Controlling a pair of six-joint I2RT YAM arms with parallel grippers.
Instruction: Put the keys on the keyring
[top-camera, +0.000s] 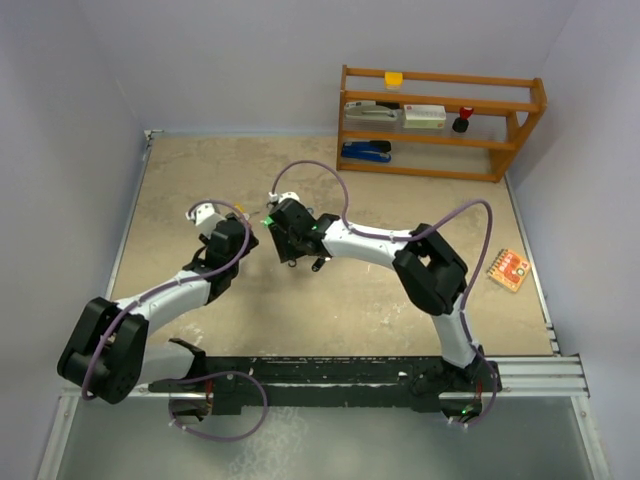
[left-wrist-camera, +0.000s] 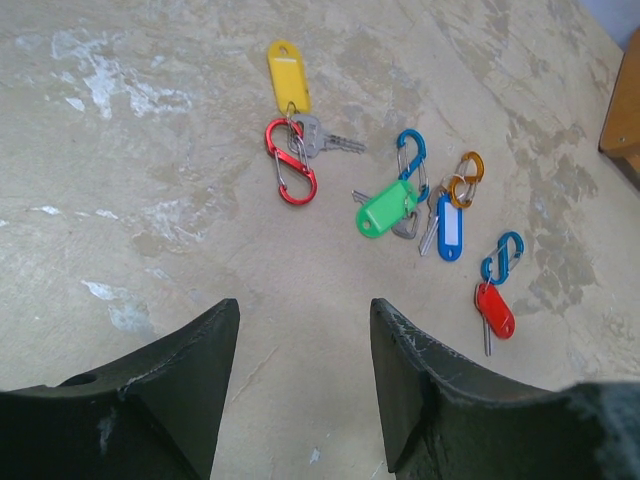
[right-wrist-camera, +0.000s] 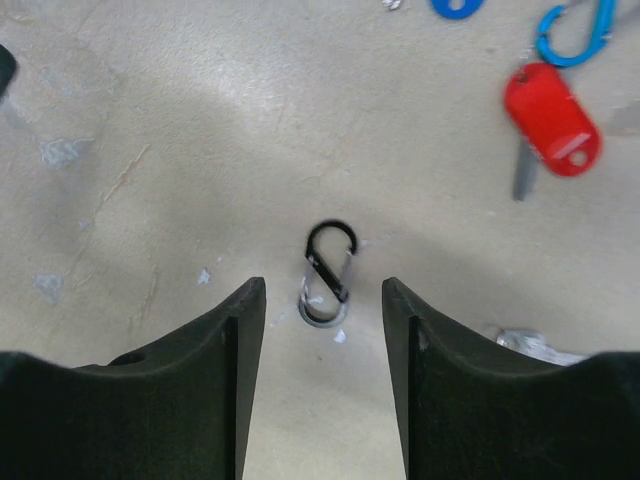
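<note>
Table (top-camera: 400, 200): beige, worn, white scuffs all over, and pale walls are seen on three sides. A wooden shelf (top-camera: 440, 120) is set at the 1 o'clock corner of the top view, with a blue stapler (top-camera: 366, 151) on its lower board. An orange card (top-camera: 509, 269) is seen at 3 o'clock by the table edge. Left pincer (left-wrist-camera: 305, 370): jaws spread, nothing between them, held above the table. The keys are laid out ahead of it, none touched. The yellow-tag key (left-wrist-camera: 287, 68) is found at 12 o'clock, farthest out, against a red clip (left-wrist-camera: 291, 162). The green-tag key (left-wrist-camera: 386, 208) and blue-tag key (left-wrist-camera: 450, 232) are bunched at 1 o'clock with a blue clip (left-wrist-camera: 411, 160) and an orange clip (left-wrist-camera: 466, 178). The red-tag key (left-wrist-camera: 495, 310) is found at 2 o'clock, nearest, just below a second blue clip (left-wrist-camera: 501, 257); whether it is hooked on cannot be told. Right pincer (right-wrist-camera: 323, 340): jaws spread, nothing gripped. A black clip (right-wrist-camera: 331, 262) with a grey ring (right-wrist-camera: 322, 310) at its near end is seen flat on the table at 12 o'clock, the ring in the gap between the fingertips, neither finger touching.
</note>
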